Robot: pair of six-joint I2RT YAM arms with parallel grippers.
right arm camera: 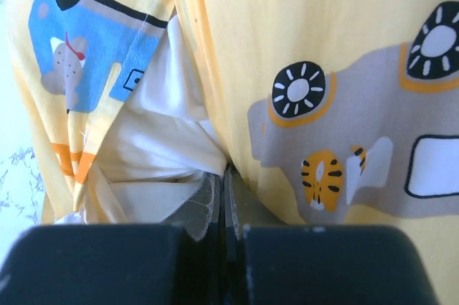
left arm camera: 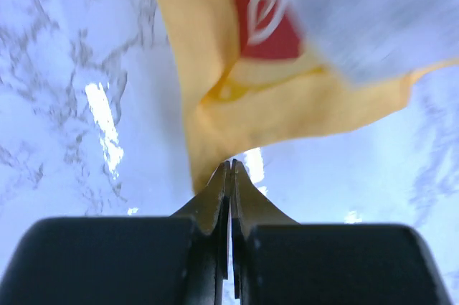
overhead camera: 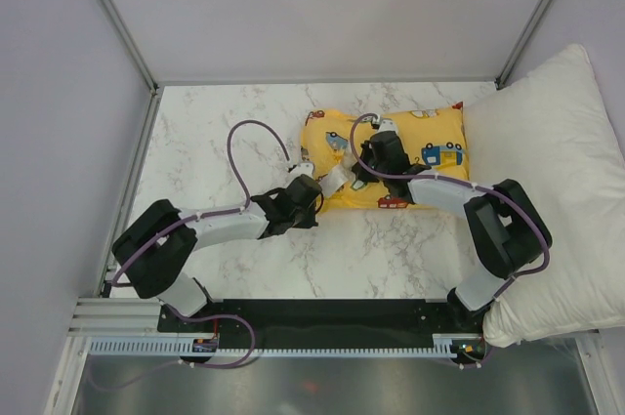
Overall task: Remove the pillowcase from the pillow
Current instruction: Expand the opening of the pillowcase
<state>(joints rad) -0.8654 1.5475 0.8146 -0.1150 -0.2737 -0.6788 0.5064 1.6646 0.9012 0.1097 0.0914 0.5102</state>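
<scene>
Both grippers closed at the pillowcase, the left one on its corner

The pillowcase (overhead camera: 435, 132) lies on the table (overhead camera: 215, 132) with its long axis going left to right, just beyond both arms. The left gripper (left arm camera: 231, 169) is at the near left corner. Its jaws are pressed together and the yellow cloth comes to a point at the tips, so I judge it pinches this corner. The cloth runs forward and to the right from there, so a pull should go back to the left. The right gripper (right arm camera: 224, 172) is over the middle, jaws also fully together, where the cream pillow (right arm camera: 161, 147) shows beside the yellow edge. Which of the two it pinches I cannot tell.
</scene>
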